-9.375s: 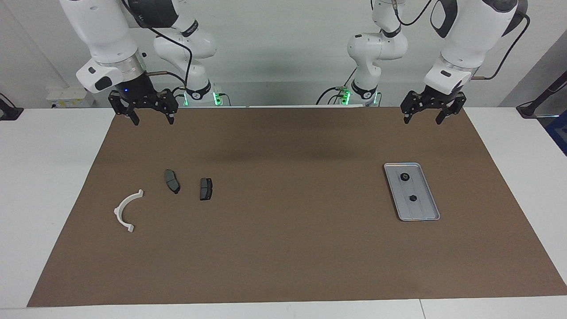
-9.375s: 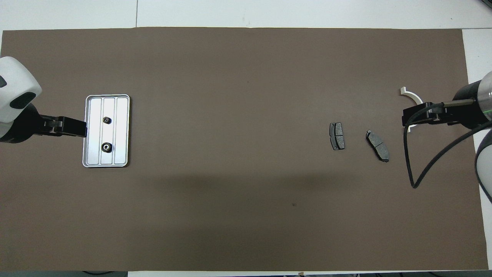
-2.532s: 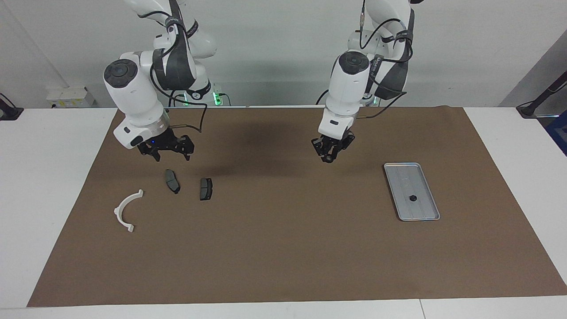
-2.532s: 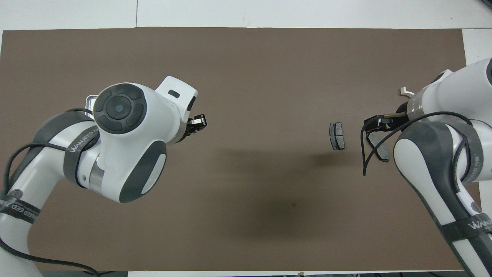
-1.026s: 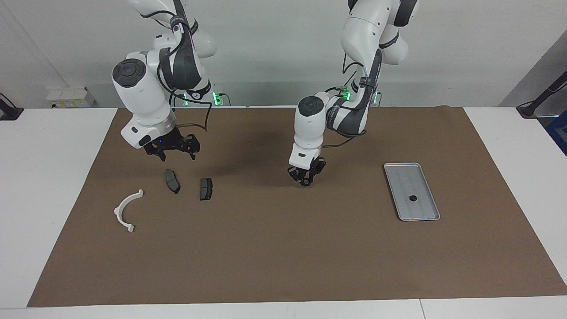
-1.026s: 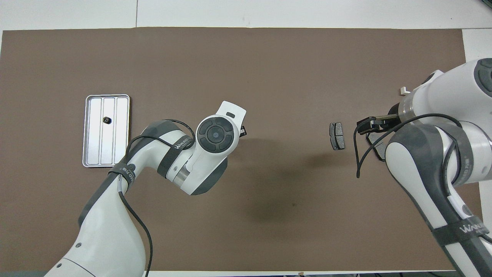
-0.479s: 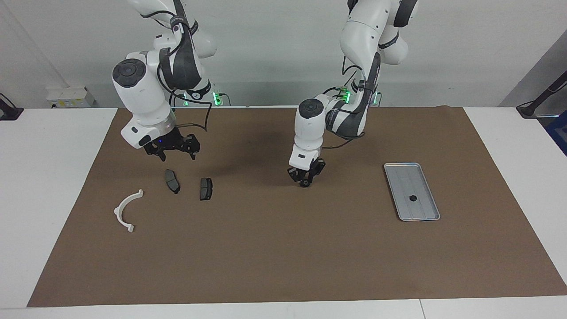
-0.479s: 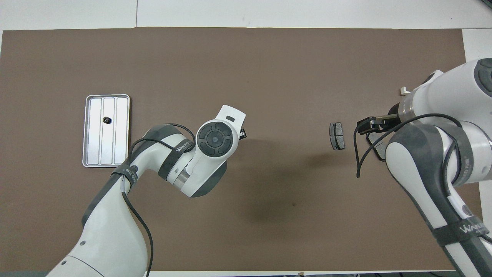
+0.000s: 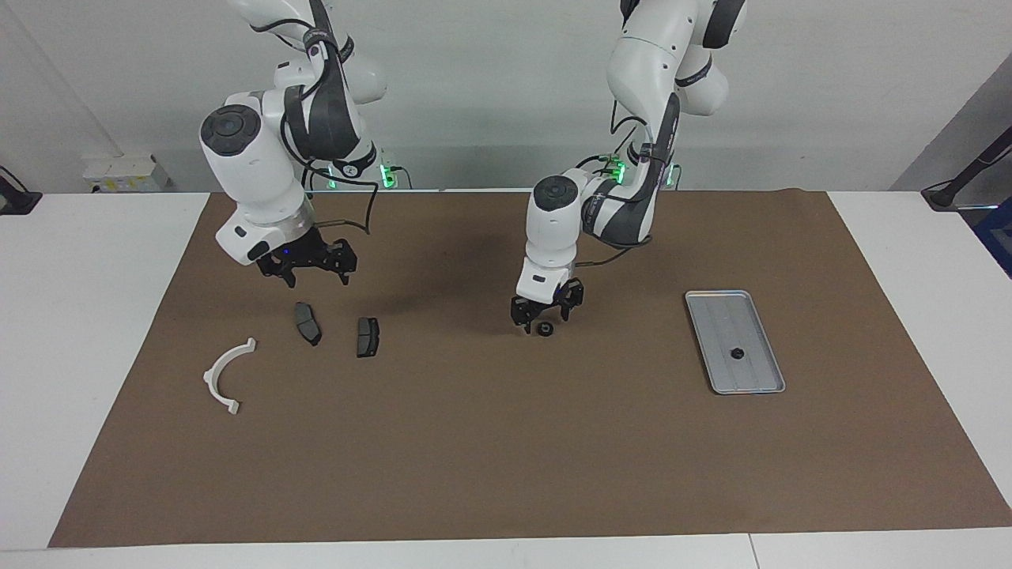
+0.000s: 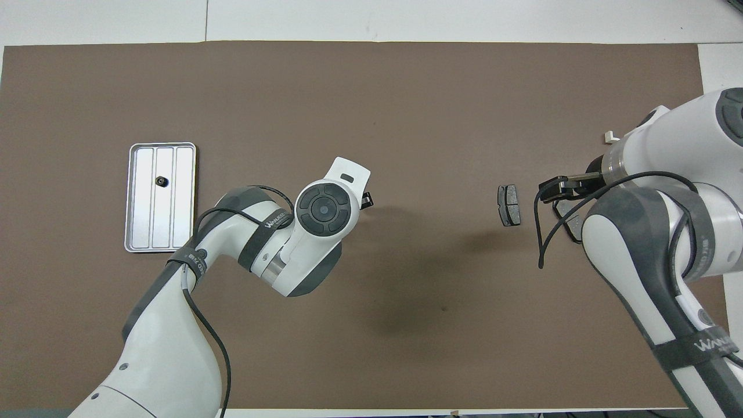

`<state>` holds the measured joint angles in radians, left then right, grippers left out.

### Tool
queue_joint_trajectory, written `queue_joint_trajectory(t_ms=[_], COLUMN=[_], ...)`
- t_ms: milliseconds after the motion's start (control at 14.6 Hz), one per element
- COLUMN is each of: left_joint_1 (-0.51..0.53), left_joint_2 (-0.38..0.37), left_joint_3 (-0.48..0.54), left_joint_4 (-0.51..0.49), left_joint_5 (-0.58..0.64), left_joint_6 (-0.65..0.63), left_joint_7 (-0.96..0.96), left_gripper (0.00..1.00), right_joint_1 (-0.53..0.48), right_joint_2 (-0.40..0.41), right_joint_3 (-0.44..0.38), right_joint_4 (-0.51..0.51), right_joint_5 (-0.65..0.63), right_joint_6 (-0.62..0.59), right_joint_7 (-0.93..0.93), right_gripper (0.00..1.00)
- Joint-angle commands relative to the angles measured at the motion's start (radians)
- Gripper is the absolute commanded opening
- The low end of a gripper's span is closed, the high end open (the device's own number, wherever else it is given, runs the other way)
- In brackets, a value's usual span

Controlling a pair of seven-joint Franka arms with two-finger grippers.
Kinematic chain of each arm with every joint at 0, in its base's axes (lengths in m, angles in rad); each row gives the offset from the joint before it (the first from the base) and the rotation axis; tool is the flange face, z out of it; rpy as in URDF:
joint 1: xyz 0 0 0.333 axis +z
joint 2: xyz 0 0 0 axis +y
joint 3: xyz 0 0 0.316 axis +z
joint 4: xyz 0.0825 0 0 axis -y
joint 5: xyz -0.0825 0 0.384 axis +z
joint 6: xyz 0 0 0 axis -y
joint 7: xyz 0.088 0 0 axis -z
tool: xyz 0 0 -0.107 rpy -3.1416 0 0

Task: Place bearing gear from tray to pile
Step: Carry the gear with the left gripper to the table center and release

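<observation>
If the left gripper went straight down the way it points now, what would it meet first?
Most likely the small black bearing gear lying on the brown mat right under the open left gripper, roughly between its fingertips. Depth is hard to judge, so a fingertip could reach the mat beside the gear first.

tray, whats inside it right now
One small dark bearing gear lies inside the tray, on its middle strip. The ridged floor around it is bare, and only one corner of the tray is covered, by the left arm in the overhead view.

Bare mat (image 9: 458, 411) between tray (image 9: 771, 379) and pile (image 9: 368, 337) (only 1 gear (image 9: 544, 329) there).
</observation>
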<state>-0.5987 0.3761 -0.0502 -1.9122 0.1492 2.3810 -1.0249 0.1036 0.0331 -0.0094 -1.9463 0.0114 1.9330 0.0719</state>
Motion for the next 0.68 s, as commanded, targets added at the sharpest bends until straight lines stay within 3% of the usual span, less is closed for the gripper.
queue_joint_trajectory(t_ms=[0,205,616], left_joint_1=[0.031,0.134,0.354], left_joint_2=[-0.028,-0.115,-0.163], left_joint_3=[0.024,0.018,0.019], left_joint_4=[0.039,0.090,0.264], left_joint_5=[0.065,0.061,-0.045], left_joint_6=[-0.046,-0.164,-0.405], left_joint_7=[0.020,0.199,0.622], left_gripper=[0.91,0.91,0.91], right_joint_1=[0.014,0.077,0.232], right_joint_2=[-0.010,-0.009,0.024], right_joint_3=[0.000,0.000,0.000], right_joint_4=[-0.014,-0.014,-0.016], right_joint_5=[0.021,0.021,0.021], right_joint_6=[0.017,0.018,0.095], right_joint_7=[0.050,0.158,0.423], right_gripper=[1.00,1.00,0.99])
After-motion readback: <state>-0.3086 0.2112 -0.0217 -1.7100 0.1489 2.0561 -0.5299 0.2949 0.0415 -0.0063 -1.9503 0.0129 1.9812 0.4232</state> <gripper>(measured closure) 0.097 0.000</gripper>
